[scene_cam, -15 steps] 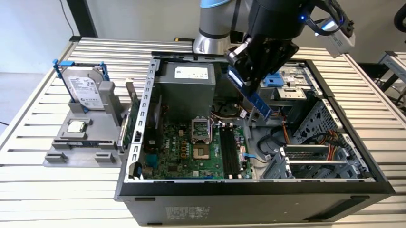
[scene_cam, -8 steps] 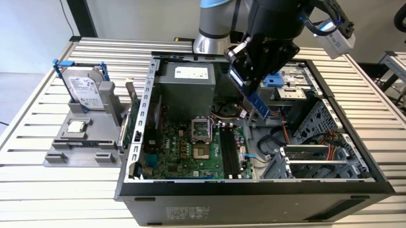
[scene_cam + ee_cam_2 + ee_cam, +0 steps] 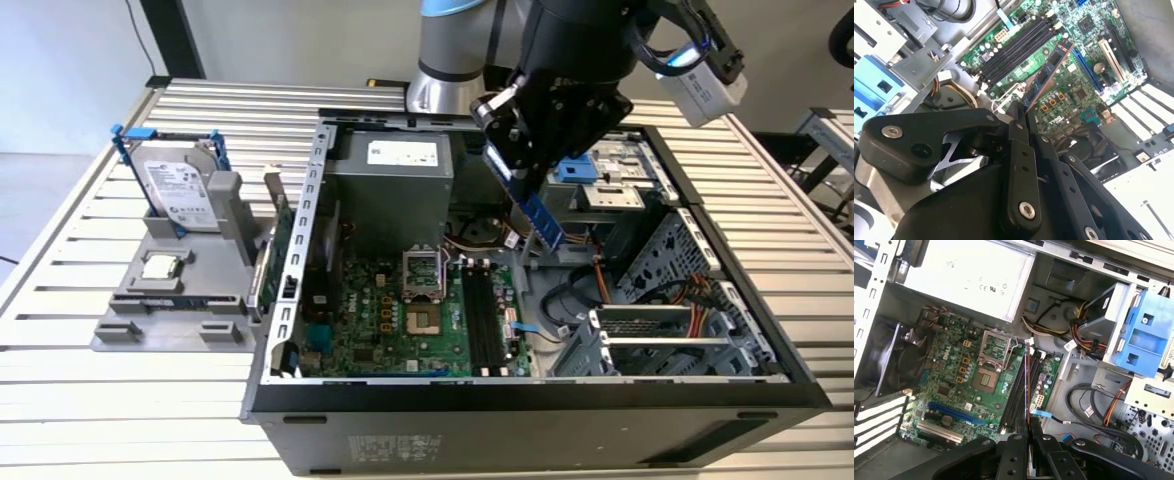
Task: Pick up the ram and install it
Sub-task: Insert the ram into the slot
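Observation:
My gripper [image 3: 518,172] is shut on the ram [image 3: 537,218], a long narrow board with black chips, held tilted above the open computer case. In the second wrist view the ram [image 3: 1046,75] sticks out from the shut fingertips [image 3: 1016,116] towards the motherboard. In the first wrist view the ram [image 3: 1027,385] shows edge-on as a thin line running out of the gripper [image 3: 1028,432] over the black memory slots [image 3: 1016,390]. These slots [image 3: 483,320] lie on the green motherboard [image 3: 387,320], below the ram and apart from it.
On the exterior view's left, a grey stand [image 3: 167,320] holds a silver hard drive with blue brackets [image 3: 178,190] and a small square processor [image 3: 163,266]. Inside the case are the power supply [image 3: 400,165], the processor socket [image 3: 424,270], cables [image 3: 574,300] and a blue drive bracket [image 3: 585,168].

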Available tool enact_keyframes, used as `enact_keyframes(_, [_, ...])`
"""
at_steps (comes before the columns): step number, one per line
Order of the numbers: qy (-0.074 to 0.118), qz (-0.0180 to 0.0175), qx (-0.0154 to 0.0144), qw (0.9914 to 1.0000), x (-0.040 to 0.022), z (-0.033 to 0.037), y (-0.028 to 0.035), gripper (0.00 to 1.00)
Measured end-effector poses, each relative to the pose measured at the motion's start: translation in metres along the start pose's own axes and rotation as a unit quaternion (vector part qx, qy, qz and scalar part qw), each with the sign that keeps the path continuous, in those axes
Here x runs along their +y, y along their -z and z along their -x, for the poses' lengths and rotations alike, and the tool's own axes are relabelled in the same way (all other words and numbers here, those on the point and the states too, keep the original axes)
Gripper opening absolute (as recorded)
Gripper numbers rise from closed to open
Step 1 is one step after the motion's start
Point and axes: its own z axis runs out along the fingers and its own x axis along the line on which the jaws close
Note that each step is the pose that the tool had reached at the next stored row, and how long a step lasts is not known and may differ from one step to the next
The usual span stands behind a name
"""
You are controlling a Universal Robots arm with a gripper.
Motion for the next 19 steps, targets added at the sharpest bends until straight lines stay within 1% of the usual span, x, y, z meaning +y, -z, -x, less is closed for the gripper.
enact_keyframes(6, [-0.004, 0.0001, -0.0001, 0.99999, 0.0, 0.0, 0.0, 0.0])
enact_keyframes(8, [-0.018, 0.0006, -0.0003, 0.99984, -0.0001, 0.0, -0.0004, 0.0])
enact_keyframes(10, [-0.036, 0.0012, -0.0008, 0.99935, 0.0, 0.0, -0.0011, 0.0])
enact_keyframes(13, [-0.063, 0.0021, -0.0013, 0.99801, -0.0001, 0.0001, -0.0025, 0.0])
enact_keyframes(15, [-0.08, 0.0026, -0.0017, 0.9968, -0.0001, 0.0001, -0.0037, 0.0])
enact_keyframes(19, [-0.109, 0.0047, -0.0026, 0.99399, -0.0002, 0.0002, -0.0074, 0.0])
